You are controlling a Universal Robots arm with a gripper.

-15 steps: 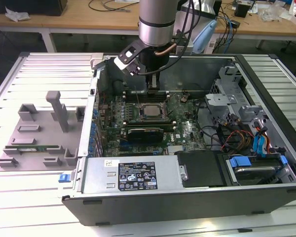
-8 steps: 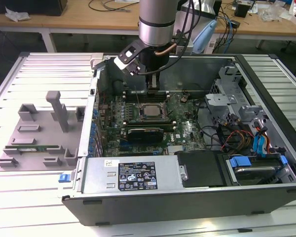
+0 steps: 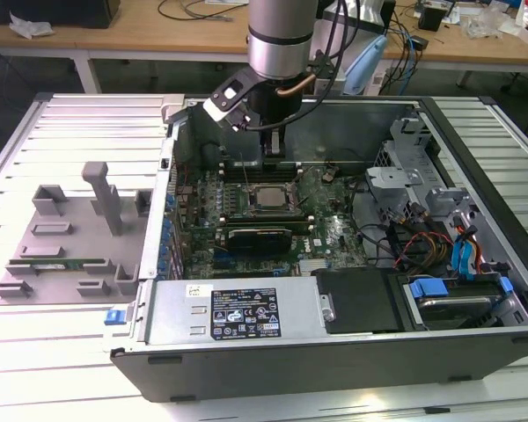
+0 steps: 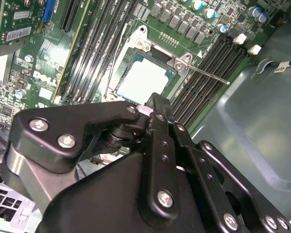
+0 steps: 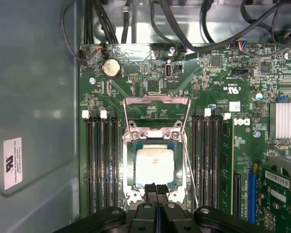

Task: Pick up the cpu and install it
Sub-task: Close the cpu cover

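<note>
The cpu (image 5: 155, 165), a square chip with a pale shiny top, lies flat in the motherboard socket (image 5: 131, 167), seen also in the second wrist view (image 4: 143, 80) and the exterior view (image 3: 266, 195). The socket's metal load plate (image 5: 156, 109) stands swung open, and its thin lever (image 4: 208, 75) sticks out to the side. My gripper (image 5: 156, 187) hangs just above the chip's edge with its black fingers (image 4: 153, 104) pressed together and nothing between them. In the exterior view the gripper (image 3: 272, 149) hangs inside the open computer case (image 3: 475, 149), over the socket.
Memory slots (image 5: 102, 160) flank the socket on both sides. A graphics card (image 3: 260, 236) lies in front of it, with a power supply (image 3: 238, 308) and drive bays (image 3: 449, 290) nearer still. A grey fixture (image 3: 66, 237) holding a green memory stick (image 3: 60, 262) sits at the exterior view's left.
</note>
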